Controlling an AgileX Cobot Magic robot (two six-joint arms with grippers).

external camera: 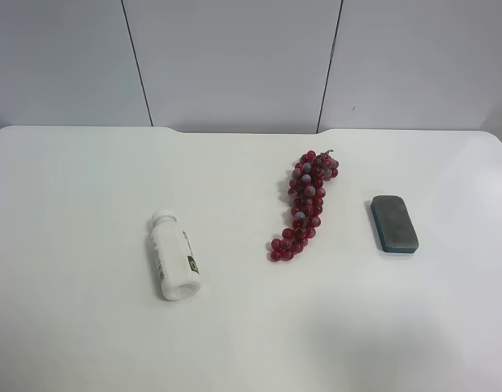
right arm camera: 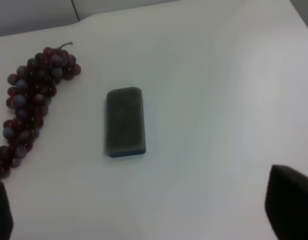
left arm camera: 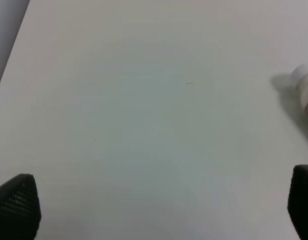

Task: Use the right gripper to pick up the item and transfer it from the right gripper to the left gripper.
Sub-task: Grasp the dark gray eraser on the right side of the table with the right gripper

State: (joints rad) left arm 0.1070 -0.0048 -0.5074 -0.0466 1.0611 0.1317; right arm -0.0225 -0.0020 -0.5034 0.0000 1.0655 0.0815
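Observation:
The item (external camera: pixel 394 223), a flat block with a dark grey top and blue base, lies on the white table (external camera: pixel 87 343) at the exterior high view's right. It also shows in the right wrist view (right arm camera: pixel 124 121), lying flat and untouched. My right gripper (right arm camera: pixel 143 212) is open, its fingertips (right arm camera: pixel 289 202) wide apart at the frame corners, above and short of the item. My left gripper (left arm camera: pixel 156 207) is open and empty over bare table, its fingertips (left arm camera: pixel 16 205) far apart. Neither arm shows in the exterior high view.
A red grape bunch (external camera: pixel 306 204) lies beside the item, also in the right wrist view (right arm camera: pixel 31 100). A white bottle (external camera: pixel 174 256) lies on its side; its cap end shows in the left wrist view (left arm camera: pixel 304 87). A grey panelled wall (external camera: pixel 234 57) stands behind the table.

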